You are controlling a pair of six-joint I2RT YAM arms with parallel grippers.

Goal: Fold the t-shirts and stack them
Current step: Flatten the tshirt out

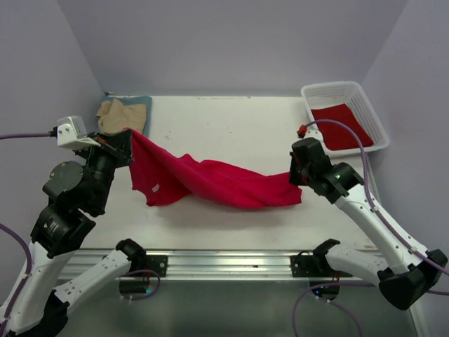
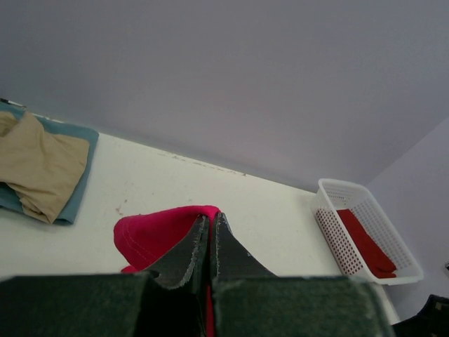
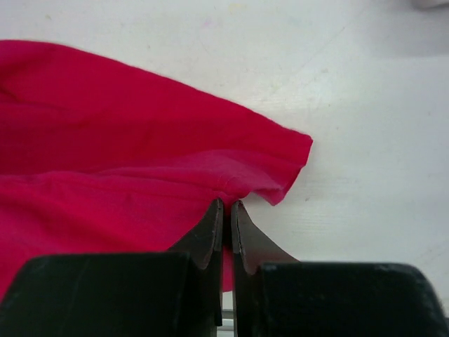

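Observation:
A bright red t-shirt (image 1: 210, 181) hangs stretched and twisted across the table between both grippers. My left gripper (image 1: 126, 133) is shut on its left end, lifted above the table; the cloth bulges past the fingertips in the left wrist view (image 2: 151, 235). My right gripper (image 1: 298, 179) is shut on its right end, lifted well above the table; the red cloth (image 3: 126, 161) covers the left part of the right wrist view. A tan t-shirt (image 1: 119, 116) lies on a blue-grey one (image 1: 144, 105) at the back left; both show in the left wrist view (image 2: 38, 165).
A white lattice basket (image 1: 365, 98) stands at the back right with a dark red cloth (image 1: 340, 126) in it; it also shows in the left wrist view (image 2: 351, 232). A metal rail (image 1: 224, 263) runs along the table's near edge.

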